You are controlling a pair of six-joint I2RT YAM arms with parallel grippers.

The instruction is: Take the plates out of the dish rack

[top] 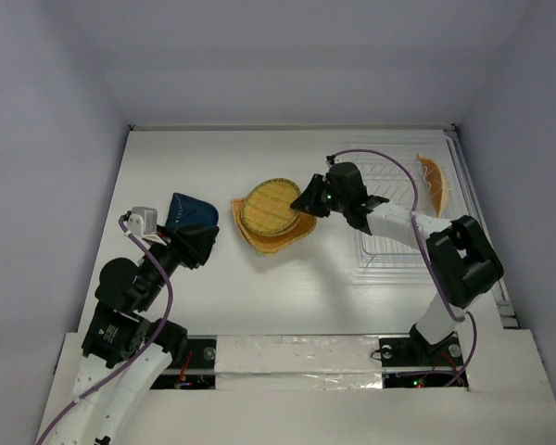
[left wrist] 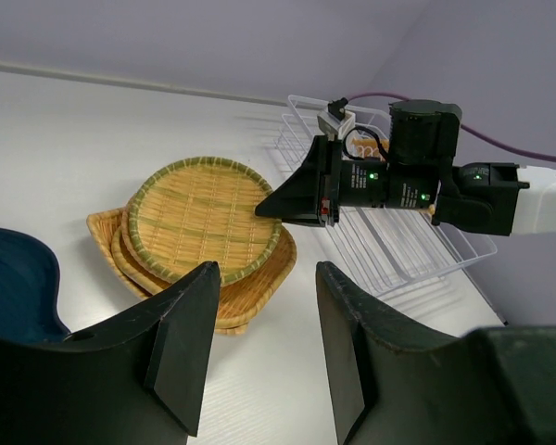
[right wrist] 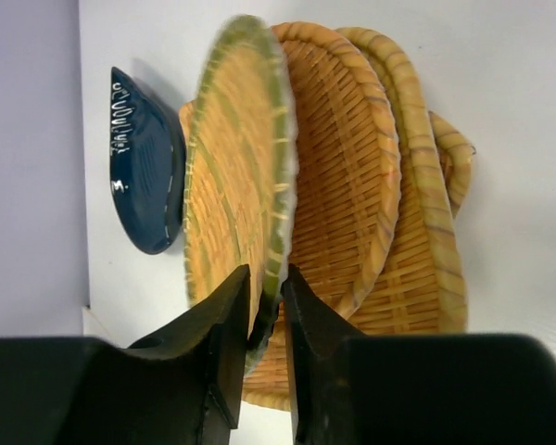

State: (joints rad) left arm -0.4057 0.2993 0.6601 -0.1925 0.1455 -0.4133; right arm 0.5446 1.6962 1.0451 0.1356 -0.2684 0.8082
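The round woven plate (top: 269, 208) lies on the larger rounded-square woven plate (top: 280, 241) at the table's middle. My right gripper (top: 308, 200) is shut on the round plate's right rim; in the right wrist view both fingers pinch the rim (right wrist: 264, 289), with the square plate (right wrist: 357, 176) behind. The dark blue dish (top: 189, 213) sits to the left on the table. My left gripper (top: 200, 245) is open and empty beside the dish (left wrist: 14, 283). The white wire dish rack (top: 389, 222) stands at the right. The leaf-shaped plate (top: 434, 182) leans at its far right side.
Walls close the table at the back and both sides. In the left wrist view, the right arm (left wrist: 417, 181) reaches from the rack (left wrist: 403, 250) across to the stacked plates (left wrist: 204, 221). The blue dish also shows in the right wrist view (right wrist: 144, 176).
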